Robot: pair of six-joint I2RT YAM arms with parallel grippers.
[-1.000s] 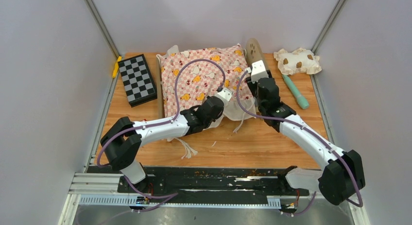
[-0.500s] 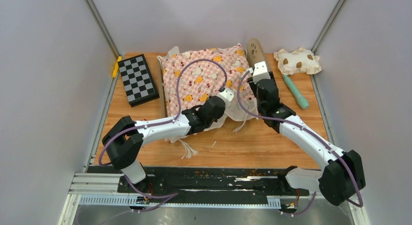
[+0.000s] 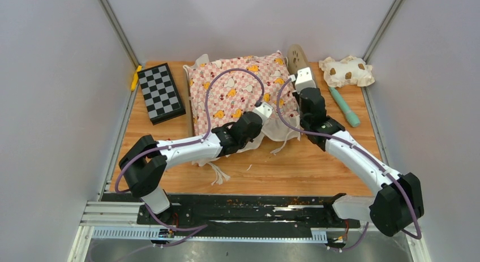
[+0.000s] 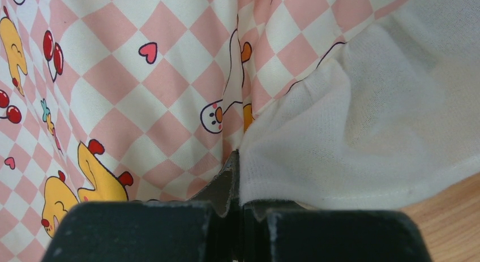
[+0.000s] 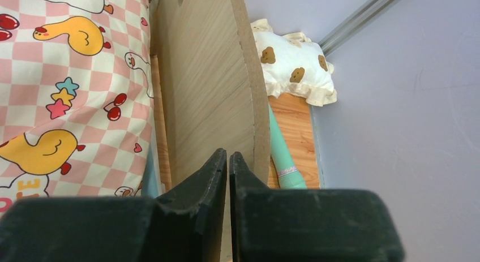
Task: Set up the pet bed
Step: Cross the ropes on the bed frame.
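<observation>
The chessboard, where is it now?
In the top view, the chessboard lies far left, between the pink checkered cushion and a yellow object.

The pink checkered cushion (image 3: pixel 235 95) covers most of the pet bed (image 3: pixel 296 59), leaving little beyond its headboard (image 5: pixel 209 81) showing. From above, the jaws of the left gripper (image 3: pixel 265 110) lie buried under the cushion's white ruffle (image 3: pixel 280 129). The right wrist view crops the headboard's top.
</observation>
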